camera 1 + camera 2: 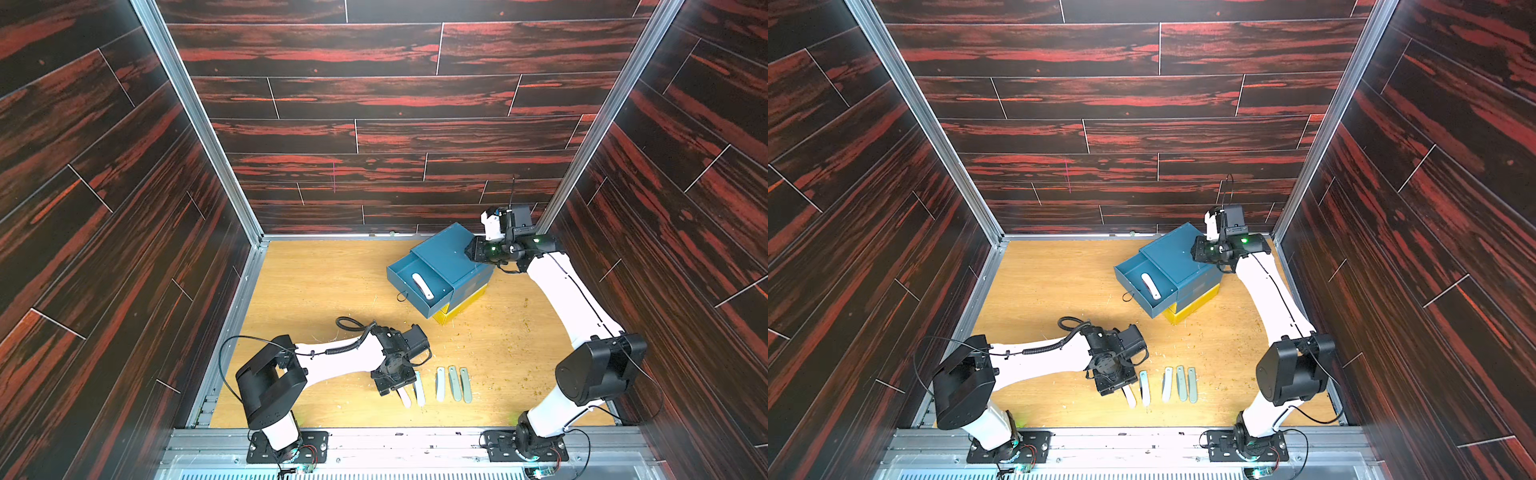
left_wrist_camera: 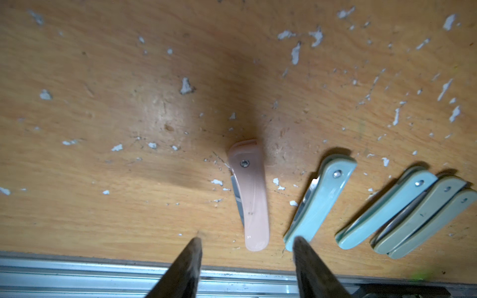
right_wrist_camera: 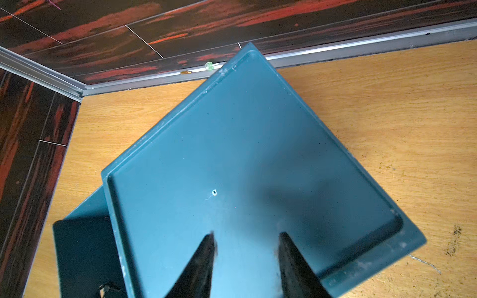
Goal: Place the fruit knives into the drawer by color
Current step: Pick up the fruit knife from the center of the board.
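My left pincer [image 2: 247, 245] hung released over the pink fruit knife [image 2: 249, 191]; closing, one finger could snag the pale-green knife [image 2: 320, 196] beside it.

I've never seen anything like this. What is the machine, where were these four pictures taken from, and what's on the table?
Two white robot arms work in a booth. Two pictures look down from overhead; two come from cameras on the arms' wrists. On the table a blue box, stacked on a yellow one, has its drawer open, one whitish knife inside. Five more folded knives lie in a row. The left fingers are open astride a pinkish knife, not gripping it. The right fingers, open too, hold nothing over the box.
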### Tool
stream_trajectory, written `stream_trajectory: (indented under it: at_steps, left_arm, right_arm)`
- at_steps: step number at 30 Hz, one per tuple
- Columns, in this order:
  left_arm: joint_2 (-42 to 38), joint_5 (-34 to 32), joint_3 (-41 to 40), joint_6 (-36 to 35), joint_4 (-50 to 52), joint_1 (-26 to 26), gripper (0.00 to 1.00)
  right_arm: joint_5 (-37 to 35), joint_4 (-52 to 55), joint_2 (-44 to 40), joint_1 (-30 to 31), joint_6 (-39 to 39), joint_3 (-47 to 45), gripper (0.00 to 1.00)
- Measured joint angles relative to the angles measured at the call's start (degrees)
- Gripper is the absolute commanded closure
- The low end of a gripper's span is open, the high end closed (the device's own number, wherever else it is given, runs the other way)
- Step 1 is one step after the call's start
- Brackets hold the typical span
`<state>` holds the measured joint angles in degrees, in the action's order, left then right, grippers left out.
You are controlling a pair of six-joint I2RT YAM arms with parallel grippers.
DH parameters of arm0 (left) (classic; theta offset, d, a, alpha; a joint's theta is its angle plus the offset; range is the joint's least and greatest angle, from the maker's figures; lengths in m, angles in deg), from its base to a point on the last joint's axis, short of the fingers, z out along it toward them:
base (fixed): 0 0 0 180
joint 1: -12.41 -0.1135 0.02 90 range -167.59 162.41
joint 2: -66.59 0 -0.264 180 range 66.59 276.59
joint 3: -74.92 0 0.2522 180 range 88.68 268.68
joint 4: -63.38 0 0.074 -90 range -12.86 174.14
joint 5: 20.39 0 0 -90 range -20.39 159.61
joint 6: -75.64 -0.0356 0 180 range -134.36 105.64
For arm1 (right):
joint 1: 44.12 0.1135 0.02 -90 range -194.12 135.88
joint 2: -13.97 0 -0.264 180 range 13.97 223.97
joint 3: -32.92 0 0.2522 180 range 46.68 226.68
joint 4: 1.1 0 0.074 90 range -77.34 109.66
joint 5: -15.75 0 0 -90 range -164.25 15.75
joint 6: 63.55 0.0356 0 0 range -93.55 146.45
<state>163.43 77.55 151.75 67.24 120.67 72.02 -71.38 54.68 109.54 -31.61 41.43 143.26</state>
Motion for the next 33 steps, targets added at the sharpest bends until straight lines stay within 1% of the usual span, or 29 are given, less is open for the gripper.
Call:
stream_trajectory:
  at_steps: [21, 23, 25, 33]
  left_arm:
    - [7.80, 0.70, 1.27, 2.54, -0.35, 0.79, 0.46]
    - [7.80, 0.70, 1.29, 2.69, -0.31, 0.79, 0.47]
    - [7.82, 0.70, 1.29, 2.86, -0.33, 0.81, 0.53]
    - [7.74, 0.85, 0.98, 3.63, -0.55, 0.83, 0.55]
  right_arm:
    - [0.79, -0.11, -0.20, 0.00, 0.07, -0.02, 0.56]
    - [0.94, -0.26, -0.20, 0.00, 0.26, -0.02, 0.56]
    - [1.05, -0.48, -0.20, 0.00, 0.44, -0.02, 0.56]
    - [1.18, -0.92, -0.20, 0.00, 0.61, -0.44, 0.56]
